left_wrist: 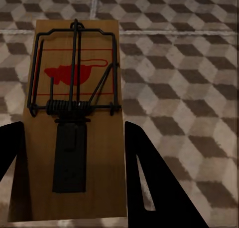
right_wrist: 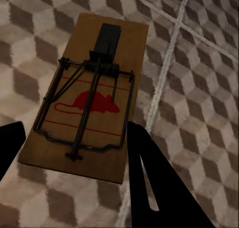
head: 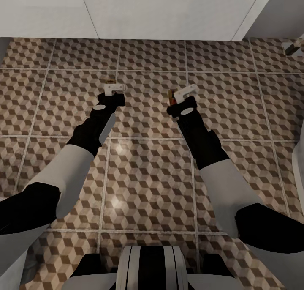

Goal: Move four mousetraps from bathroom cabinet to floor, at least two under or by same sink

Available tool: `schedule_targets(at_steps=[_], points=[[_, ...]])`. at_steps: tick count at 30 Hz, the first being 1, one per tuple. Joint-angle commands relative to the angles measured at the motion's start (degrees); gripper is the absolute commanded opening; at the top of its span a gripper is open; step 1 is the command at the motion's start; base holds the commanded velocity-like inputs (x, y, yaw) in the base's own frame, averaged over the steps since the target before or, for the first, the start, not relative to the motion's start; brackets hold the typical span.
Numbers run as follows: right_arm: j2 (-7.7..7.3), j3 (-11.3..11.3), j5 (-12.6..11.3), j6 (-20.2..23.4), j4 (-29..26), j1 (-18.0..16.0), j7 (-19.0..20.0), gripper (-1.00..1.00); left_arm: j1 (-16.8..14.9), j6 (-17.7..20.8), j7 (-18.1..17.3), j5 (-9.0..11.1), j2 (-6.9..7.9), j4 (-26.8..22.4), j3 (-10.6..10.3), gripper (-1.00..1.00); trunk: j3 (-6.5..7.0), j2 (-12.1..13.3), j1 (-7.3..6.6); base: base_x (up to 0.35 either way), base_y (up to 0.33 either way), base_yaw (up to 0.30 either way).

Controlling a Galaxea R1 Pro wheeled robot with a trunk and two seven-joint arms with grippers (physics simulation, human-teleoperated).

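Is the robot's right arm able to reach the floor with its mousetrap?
Probably yes. The right gripper holds the mousetrap pointing down over the floor. In the right wrist view nothing lies between the trap and the tiles, so the way down looks free.

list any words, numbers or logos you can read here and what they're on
No readable words or numbers anywhere.
Left trap: a red mouse silhouette with thin red lines printed on the wood, no lettering.
Right trap: the same red mouse picture and red lines, no lettering.
Floor: cube pattern, no text.
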Motion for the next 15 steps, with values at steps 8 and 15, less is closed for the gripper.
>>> schedule_targets(at_steps=[8, 15], points=[[0.0, 0.1, 2.9, -3.1, 0.1, -0.1, -0.2, -1.0, 0.0, -0.2, 0.5, 0.4, -0.13, -0.1, -0.2, -1.0, -0.03, 0.0, -0.01, 0.0, 0.0, 0.0], [0.0, 0.3, 3.0, -4.9, -1.8, 0.0, -0.2, -1.0, 1.3, -0.4, 0.5, 0.4, -0.14, -0.1, -0.3, -1.0, -0.03, 0.0, -0.01, 0.0, 0.0, 0.0]])
